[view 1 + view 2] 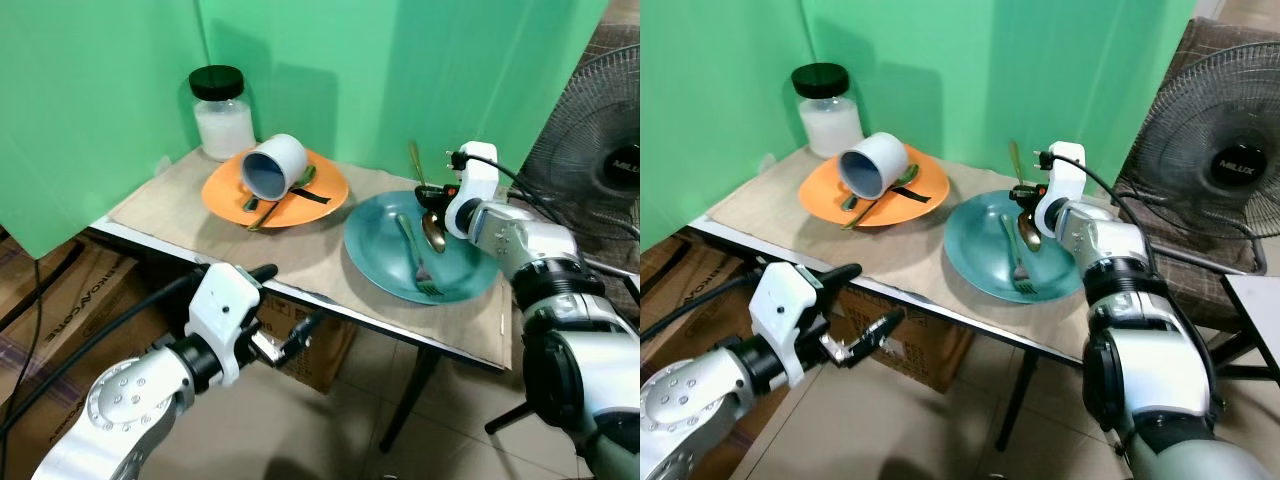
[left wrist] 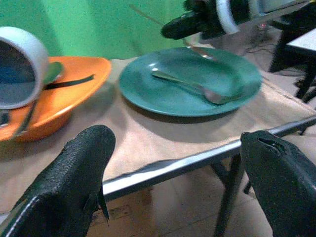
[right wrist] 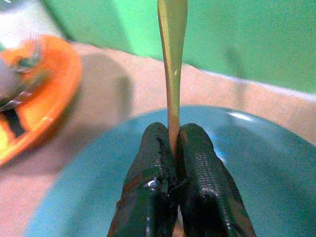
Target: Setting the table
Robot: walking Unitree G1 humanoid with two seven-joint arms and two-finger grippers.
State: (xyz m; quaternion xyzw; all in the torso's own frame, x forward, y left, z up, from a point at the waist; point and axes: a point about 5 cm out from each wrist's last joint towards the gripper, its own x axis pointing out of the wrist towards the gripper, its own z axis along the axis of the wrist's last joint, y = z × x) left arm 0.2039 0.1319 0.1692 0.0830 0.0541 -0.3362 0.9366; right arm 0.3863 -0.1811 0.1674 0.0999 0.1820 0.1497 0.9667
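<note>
1. Green screens back your bench [image 1: 330, 275], which carries a brown mat and stands in front of cardboard boxes [image 1: 310, 340]; a fan [image 1: 1230, 160] sits off to your right.
2. Your right end effector [image 3: 173, 148] hangs over the far right side of the teal plate [image 1: 375, 255], its two fingers pressed together on the handle of a gold spoon [image 1: 433, 232]. The handle rises above the grip and the bowl hangs below it, just over the plate's surface.
3. A silver fork [image 1: 415, 262] lies inside the teal plate, tines toward the bench's front edge.
4. To the left, the orange plate [image 1: 225, 190] holds a pale mug [image 1: 275, 165] tipped on its side, mouth toward you, resting over more cutlery and a dark strip whose nature you cannot make out.
5. A jar [image 1: 222, 112] with a black lid stands behind the orange plate, against the screen.
6. Your left end effector [image 2: 177, 163] waits in front of the bench edge, fingers spread wide and carrying nothing.
7. By my reading you are in the cutlery step: the spoon is lifted and has yet to be laid out.
8. Next, carry the spoon clear of the plate rim, lower it flat onto the mat beside the teal plate, then release. Watch that the hanging bowl does not clip the fork or the rim.
</note>
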